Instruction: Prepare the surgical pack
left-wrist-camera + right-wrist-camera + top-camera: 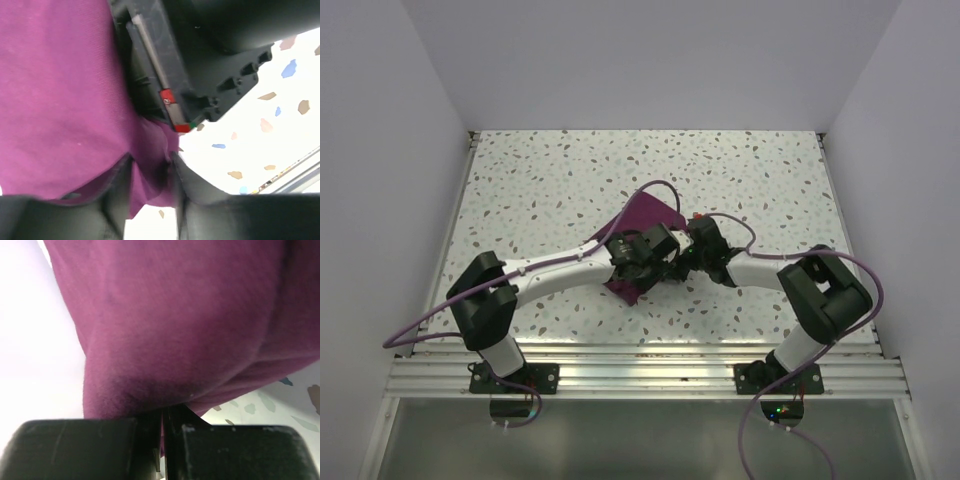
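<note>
A speckled white table point(520, 190) is enclosed by pale walls. At its middle the dark-purple cloth point(650, 212) is bunched up between both arms. A fold is clamped in the closed right gripper point(162, 416); the left gripper point(150, 172) is parted, with a fold lying loosely between its fingers. The cloth is judged soft, light and limp, so an edge or corner is best pinched, not the bulk.

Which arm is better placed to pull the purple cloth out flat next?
Right, probably. The right fingers are shut on a fold of the purple cloth, ready to pull. The left fingers stand apart around a cloth edge, with no firm grip.
</note>
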Motion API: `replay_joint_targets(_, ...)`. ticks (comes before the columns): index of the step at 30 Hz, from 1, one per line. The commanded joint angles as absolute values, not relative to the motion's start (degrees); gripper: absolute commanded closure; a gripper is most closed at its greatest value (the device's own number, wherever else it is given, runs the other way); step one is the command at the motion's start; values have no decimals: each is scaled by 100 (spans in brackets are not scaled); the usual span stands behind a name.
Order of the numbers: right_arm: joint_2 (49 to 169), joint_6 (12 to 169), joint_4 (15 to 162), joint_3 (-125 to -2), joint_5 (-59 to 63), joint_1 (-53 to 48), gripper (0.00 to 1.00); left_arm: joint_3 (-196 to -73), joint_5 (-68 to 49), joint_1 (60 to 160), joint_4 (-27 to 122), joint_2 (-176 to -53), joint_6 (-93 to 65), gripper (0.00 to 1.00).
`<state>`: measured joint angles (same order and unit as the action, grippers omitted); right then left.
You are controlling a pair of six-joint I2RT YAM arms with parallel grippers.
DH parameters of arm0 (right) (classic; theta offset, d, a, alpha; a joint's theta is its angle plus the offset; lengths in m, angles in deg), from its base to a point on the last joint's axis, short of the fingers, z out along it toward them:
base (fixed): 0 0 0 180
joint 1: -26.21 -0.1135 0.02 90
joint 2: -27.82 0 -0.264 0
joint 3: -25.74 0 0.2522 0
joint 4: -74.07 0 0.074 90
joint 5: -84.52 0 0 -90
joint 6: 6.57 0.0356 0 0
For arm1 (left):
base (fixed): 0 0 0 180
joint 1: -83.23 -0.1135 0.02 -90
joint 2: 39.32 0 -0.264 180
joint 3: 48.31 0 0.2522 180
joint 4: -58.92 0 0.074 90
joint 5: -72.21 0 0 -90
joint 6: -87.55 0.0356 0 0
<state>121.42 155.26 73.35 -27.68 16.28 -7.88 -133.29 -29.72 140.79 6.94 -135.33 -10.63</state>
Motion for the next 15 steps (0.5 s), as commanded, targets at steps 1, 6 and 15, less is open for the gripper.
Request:
replay_joint_targets(1,12073,15489,7586,-3003,1438,-869,100,-13239,-2658,14088,1211,-13389,-1159,57)
replay_joint_targets(6,11451,15199,8455,-2881,1351,-851,100,-13274,-2272,13781,1237,-13056,-1194,53)
replay_joint_targets(15,10078,14592,9732,-2354,1631,139,100,-13362,-1481,12814,1447,-12440,-1431,57)
